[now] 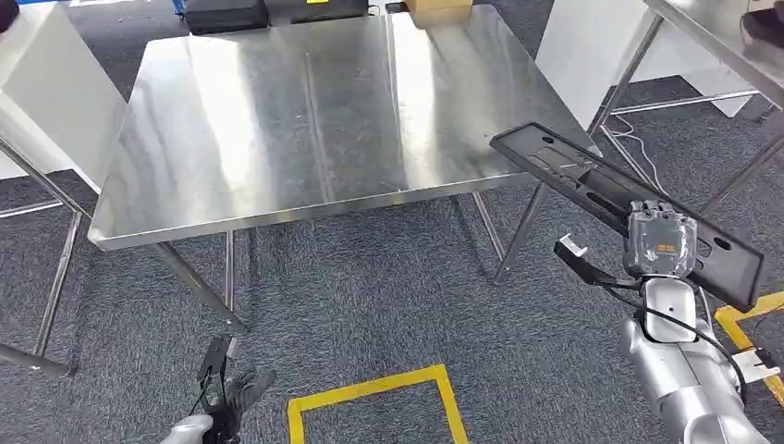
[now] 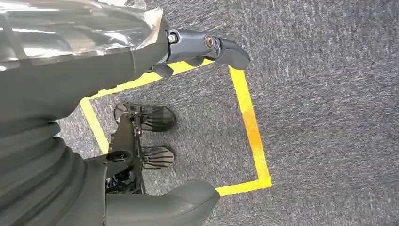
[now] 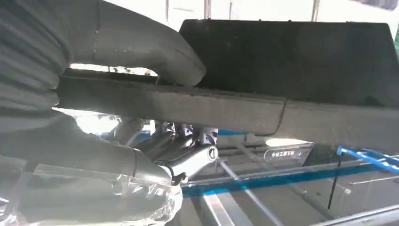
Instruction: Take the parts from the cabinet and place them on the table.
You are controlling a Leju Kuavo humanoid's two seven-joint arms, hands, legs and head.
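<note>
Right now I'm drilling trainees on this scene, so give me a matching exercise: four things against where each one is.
Things:
1 black part
2 steel table
3 left hand
4 yellow tape square

Places:
A on the carpet
B hanging low, holding nothing
C standing ahead, top bare
D held by the right hand, beside the table's corner

Pairs: 1-D, 2-C, 3-B, 4-A

Take the steel table (image 1: 305,120) as your landmark; the long part (image 1: 592,185) hangs off its near right corner, held by the right hand (image 1: 660,242); the floor square (image 1: 374,398) lies before it; the left hand (image 1: 226,393) hangs left of that square.
</note>
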